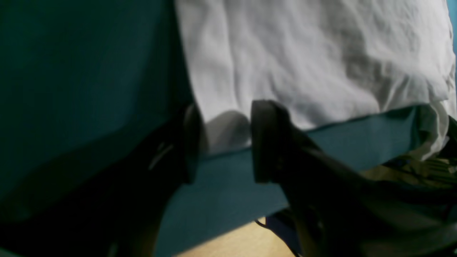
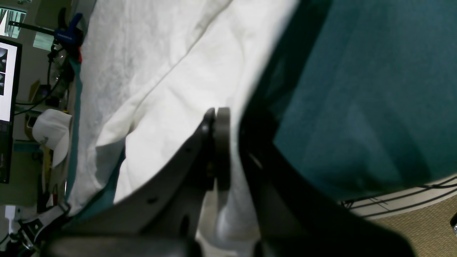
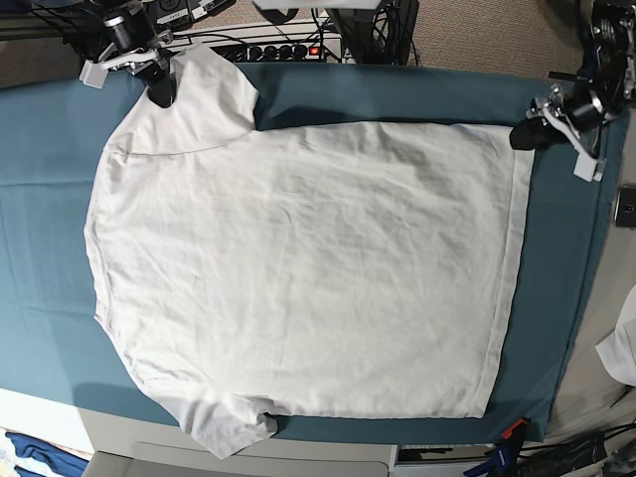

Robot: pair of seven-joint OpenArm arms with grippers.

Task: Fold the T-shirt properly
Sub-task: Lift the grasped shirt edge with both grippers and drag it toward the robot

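1. Flat on the teal tablecloth [image 3: 40, 189], the T-shirt [image 3: 298, 268] lies spread out and lightly wrinkled. In the base view its hem runs down that view's right side, with one short sleeve at the upper left and the other at the lower left.
2. At the hem's far corner sits the left gripper [image 1: 223, 142]. In the left wrist view its two dark fingers [image 1: 266, 139] stand apart, with a bit of the white hem and bare teal cloth showing in the gap; the jaws are spread and hold nothing.
3. At the upper-left sleeve sits the right gripper [image 2: 228, 150]. In the right wrist view white fabric runs between its fingers, which stand close together and pinch the sleeve edge.
4. Beyond the table edge, the right wrist view shows a monitor [image 2: 7, 107], a blue clamp [image 2: 69, 30] and a white cap [image 2: 53, 134]; these are well apart from the shirt.
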